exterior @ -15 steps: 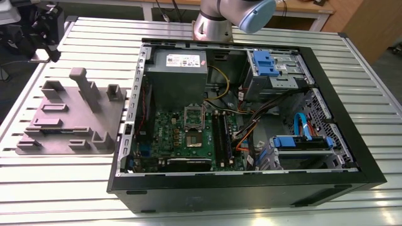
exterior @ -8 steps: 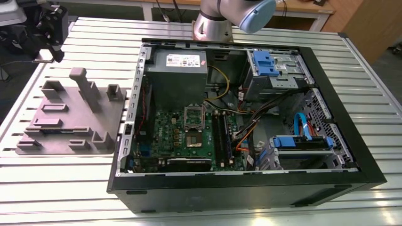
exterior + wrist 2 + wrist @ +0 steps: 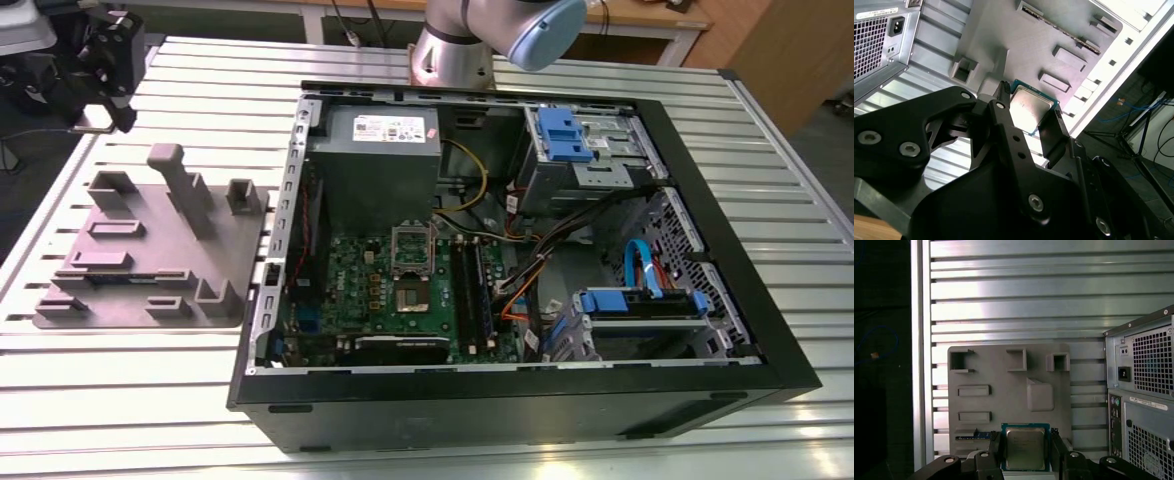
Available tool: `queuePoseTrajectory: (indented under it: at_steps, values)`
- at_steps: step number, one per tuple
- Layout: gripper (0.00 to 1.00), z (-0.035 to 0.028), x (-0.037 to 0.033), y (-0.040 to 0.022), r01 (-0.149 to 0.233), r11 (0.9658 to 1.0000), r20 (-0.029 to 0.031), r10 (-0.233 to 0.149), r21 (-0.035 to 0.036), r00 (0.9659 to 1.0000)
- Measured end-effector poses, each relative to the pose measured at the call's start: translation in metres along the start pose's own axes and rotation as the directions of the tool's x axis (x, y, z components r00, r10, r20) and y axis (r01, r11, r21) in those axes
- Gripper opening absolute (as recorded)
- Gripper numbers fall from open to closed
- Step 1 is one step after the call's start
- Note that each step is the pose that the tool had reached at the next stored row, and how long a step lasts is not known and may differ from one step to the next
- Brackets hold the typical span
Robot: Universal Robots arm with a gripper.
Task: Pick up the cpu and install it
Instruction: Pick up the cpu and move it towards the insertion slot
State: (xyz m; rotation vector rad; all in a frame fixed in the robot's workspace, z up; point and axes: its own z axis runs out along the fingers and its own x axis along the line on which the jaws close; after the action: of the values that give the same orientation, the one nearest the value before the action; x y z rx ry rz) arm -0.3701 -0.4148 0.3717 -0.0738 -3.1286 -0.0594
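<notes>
The jaws grip the cpu (image 3: 1024, 448) by two opposite edges, clear of the grey tray (image 3: 989, 405), bare desk (image 3: 1004, 300) slats beyond it.

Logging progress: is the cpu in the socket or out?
Out: the cpu is gripped by the gripper over the grey fixture, outside the case.

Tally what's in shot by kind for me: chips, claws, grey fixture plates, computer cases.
cpu: 1
claw: 1, shut on the cpu
grey fixture plate: 1
computer case: 1, side open
Total: 4
</notes>
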Motion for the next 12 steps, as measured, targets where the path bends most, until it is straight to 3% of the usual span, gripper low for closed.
queuePoseTrajectory:
  at_steps: [12]
  values:
    - [0.47,-0.0001,-0.0149,0.0007,0.000,1.0000,0.0000,0.000,0.0000,1.0000]
